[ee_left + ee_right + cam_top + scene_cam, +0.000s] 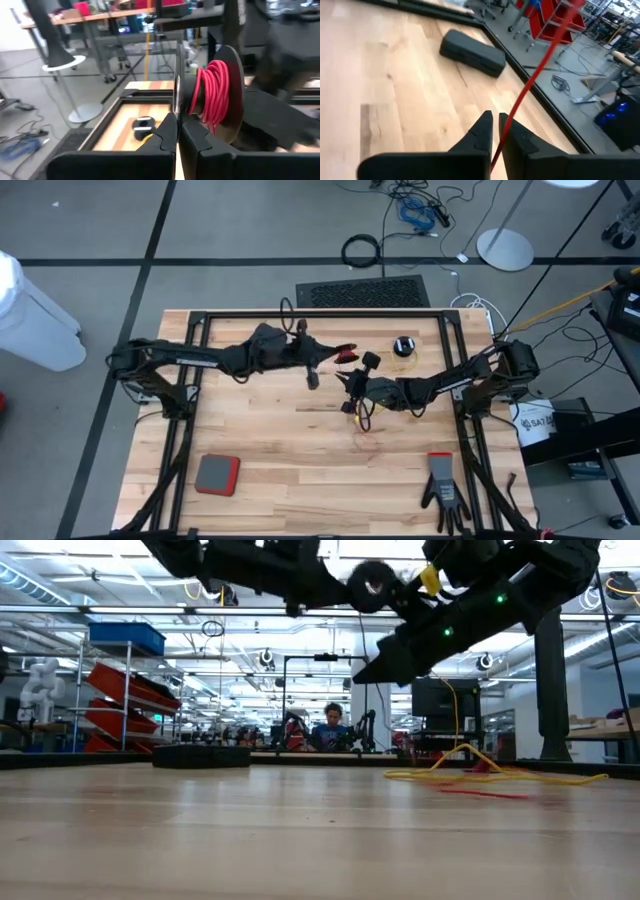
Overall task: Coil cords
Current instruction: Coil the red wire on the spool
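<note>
My left gripper [179, 131] is shut on a round black reel [227, 95], held above the table's middle [345, 356]. Reddish-orange cord [214, 97] is wound on this reel. From it a straight run of the cord [540, 65] leads to my right gripper [496, 131], which is shut on it just right of the reel [354, 387]. A loose red length [490, 794] lies on the boards. The second reel [403, 346] rests flat on the table farther back. Its yellow cord [470, 770] lies in loose loops on the table. My left gripper pinches the rim of the reel's thin near flange [176, 100] between its two fingers, coming in about level from the table's left. The reel is lifted clear and stands on edge, its axle level. My right gripper has the reddish-orange cord [506, 126] between its two fingers as a single strand. The strand runs taut, up and away from the fingers.
A grey pad with a red edge [217, 474] lies near the front left. A black glove [442, 490] lies at the front right. A black frame [320, 314] runs along the table's edges. Bare boards spread across the front middle.
</note>
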Robot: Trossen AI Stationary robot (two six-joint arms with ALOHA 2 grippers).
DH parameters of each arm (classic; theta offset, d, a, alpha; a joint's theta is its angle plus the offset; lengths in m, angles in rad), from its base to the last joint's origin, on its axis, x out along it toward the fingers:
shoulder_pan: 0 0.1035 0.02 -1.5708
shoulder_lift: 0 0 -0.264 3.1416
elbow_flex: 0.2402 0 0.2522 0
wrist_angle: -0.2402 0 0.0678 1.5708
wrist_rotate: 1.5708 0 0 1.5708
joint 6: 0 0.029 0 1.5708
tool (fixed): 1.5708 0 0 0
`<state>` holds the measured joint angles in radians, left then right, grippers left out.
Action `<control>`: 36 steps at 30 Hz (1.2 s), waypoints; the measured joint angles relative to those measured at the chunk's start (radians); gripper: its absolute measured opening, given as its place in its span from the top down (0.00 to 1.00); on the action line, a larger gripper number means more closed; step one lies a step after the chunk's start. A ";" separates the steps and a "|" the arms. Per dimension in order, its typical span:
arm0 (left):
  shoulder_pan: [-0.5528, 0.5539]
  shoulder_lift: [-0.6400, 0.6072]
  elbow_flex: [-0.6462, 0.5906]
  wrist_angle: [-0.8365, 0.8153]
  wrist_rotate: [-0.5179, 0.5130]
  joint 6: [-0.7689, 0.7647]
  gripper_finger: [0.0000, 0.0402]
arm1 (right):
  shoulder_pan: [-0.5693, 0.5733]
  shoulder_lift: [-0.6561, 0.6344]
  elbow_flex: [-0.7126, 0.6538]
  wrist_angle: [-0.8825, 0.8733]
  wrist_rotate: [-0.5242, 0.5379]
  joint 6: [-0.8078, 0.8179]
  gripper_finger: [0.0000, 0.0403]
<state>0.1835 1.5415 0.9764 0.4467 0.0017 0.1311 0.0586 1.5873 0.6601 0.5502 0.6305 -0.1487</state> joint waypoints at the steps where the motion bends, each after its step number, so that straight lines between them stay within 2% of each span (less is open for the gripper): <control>1: 0.001 -0.016 0.000 -0.023 0.015 0.000 0.99 | -0.005 -0.002 0.000 0.000 -0.011 0.005 0.94; 5: 0.000 -0.070 -0.003 -0.066 0.051 0.005 0.99 | -0.011 -0.002 0.001 -0.023 -0.018 0.021 0.93; 11: 0.001 -0.116 -0.003 -0.193 0.077 0.051 0.99 | -0.012 -0.002 0.001 -0.019 -0.101 0.032 0.93; 21: 0.000 -0.169 -0.003 -0.453 0.272 0.143 0.99 | -0.011 -0.002 0.001 -0.017 -0.357 0.025 0.93; 28: 0.005 -0.193 -0.003 -0.625 0.305 0.247 0.99 | -0.011 -0.002 0.001 -0.019 -0.483 0.023 0.93; 36: 0.020 -0.193 -0.003 -0.720 0.369 0.297 0.99 | -0.010 -0.002 0.001 -0.025 -0.604 0.038 0.93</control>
<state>0.2035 1.3487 0.9733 -0.2731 0.3711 0.4283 0.0490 1.5852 0.6609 0.5255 0.0268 -0.1109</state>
